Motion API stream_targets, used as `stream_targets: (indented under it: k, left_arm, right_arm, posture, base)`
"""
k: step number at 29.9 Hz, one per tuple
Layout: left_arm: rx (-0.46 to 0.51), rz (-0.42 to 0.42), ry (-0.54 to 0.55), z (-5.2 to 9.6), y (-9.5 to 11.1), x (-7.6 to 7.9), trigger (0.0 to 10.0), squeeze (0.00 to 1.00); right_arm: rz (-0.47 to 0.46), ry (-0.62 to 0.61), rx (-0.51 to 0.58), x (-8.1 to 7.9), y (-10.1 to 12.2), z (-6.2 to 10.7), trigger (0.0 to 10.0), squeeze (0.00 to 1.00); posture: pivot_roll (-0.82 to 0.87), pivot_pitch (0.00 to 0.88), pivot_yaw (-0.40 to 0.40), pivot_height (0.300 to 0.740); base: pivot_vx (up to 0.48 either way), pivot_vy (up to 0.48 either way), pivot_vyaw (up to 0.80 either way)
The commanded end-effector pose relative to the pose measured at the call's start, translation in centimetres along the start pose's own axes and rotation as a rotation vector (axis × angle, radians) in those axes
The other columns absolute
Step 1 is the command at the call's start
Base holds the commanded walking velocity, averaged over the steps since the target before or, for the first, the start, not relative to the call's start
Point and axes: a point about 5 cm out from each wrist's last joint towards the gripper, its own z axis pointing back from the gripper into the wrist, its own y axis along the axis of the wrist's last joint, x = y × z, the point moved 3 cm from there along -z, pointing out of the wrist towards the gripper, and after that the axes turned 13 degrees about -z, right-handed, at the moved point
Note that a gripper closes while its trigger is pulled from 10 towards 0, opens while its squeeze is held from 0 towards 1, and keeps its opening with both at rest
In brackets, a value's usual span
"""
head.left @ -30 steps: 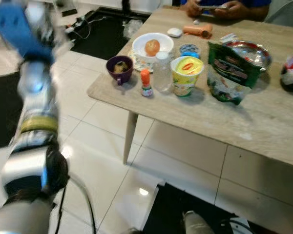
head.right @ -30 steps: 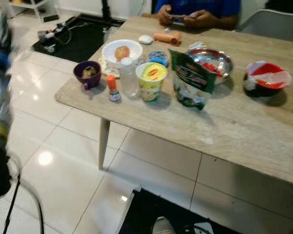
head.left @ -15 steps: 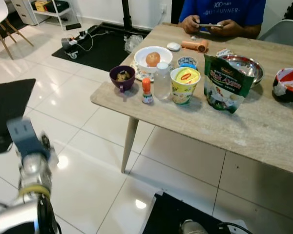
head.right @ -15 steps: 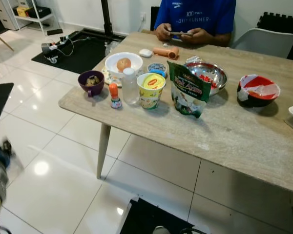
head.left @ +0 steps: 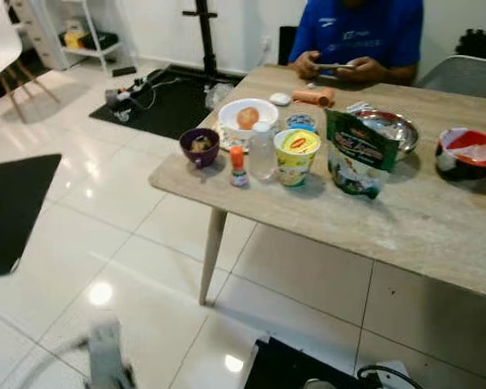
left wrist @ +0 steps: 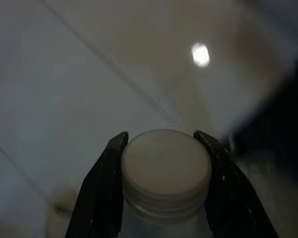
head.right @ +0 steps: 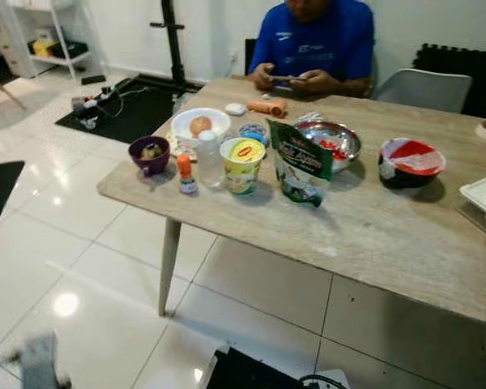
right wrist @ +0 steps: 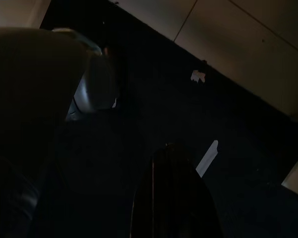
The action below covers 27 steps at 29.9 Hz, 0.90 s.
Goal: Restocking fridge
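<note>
My head camera has tipped up and pulled back over the last second, so more of the long pale wood-grain table now shows in front of me, with a person in a blue shirt seated at its far side, busy with something small in their hands. That is my own view shifting; the goods on the table have not moved among themselves. Near the table's left end I see the white bowl holding an orange-brown fruit, the purple mug, the clear plastic bottle with a white cap, the yellow-lidded instant noodle cup and the green stand-up food pouch, with the small orange-capped bottle in front. The real change is my left arm: a second ago it stood raised high on my left, and now it has dropped to a grey blur low by the white floor tiles. In the left wrist view my left gripper is clamped around the neck of a clear bottle with a white screw cap, a finger on either side. So I judge one item is already in hand and I am carrying it low, ready to turn for the fridge. My right arm hangs idle over dark matting; I cannot tell how its fingers are set.
</note>
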Motion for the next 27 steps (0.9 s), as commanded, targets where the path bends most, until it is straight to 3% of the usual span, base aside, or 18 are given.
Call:
stream_targets:
  k: [1, 4, 14, 19, 27]
  left_arm:
    - [-0.004, -0.036, -0.006, 0.0, -0.1, 0.0, 10.0, 0.00]
    - [-0.004, -0.073, -0.035, 0.0, -0.3, 0.7, 10.0, 0.00]
    - [0.035, -0.168, -0.088, -0.1, 1.1, 2.0, 10.0, 0.00]
    - [0.049, -0.192, -0.107, -0.1, 1.5, 2.5, 10.0, 0.00]
    - [0.049, -0.192, -0.107, -0.1, 1.5, 2.5, 10.0, 0.00]
  right_arm:
    - [0.015, 0.002, -0.013, -0.1, -0.3, 0.0, 10.0, 0.00]
    - [0.020, -0.003, -0.023, 0.0, -0.5, 0.0, 10.0, 0.00]
    - [0.090, -0.031, -0.090, 1.1, -1.3, 0.2, 10.0, 0.00]
    - [0.139, -0.037, -0.119, 1.4, -1.4, 0.2, 10.0, 0.00]
    - [0.139, -0.037, -0.119, 1.4, -1.4, 0.2, 10.0, 0.00]
  posture:
    - [-0.05, 0.088, 0.063, 0.740]
    - [-0.05, 0.090, 0.055, 0.740]
    - [-0.03, 0.087, 0.036, 0.740]
    - [-0.02, 0.083, 0.020, 0.740]
    - [-0.02, 0.083, 0.020, 0.740]
  base:
    - [0.000, 0.000, 0.00]
    - [0.000, 0.000, 0.00]
    - [0.000, 0.000, -0.77]
    - [0.000, 0.000, -0.77]
    - [0.000, 0.000, -0.77]
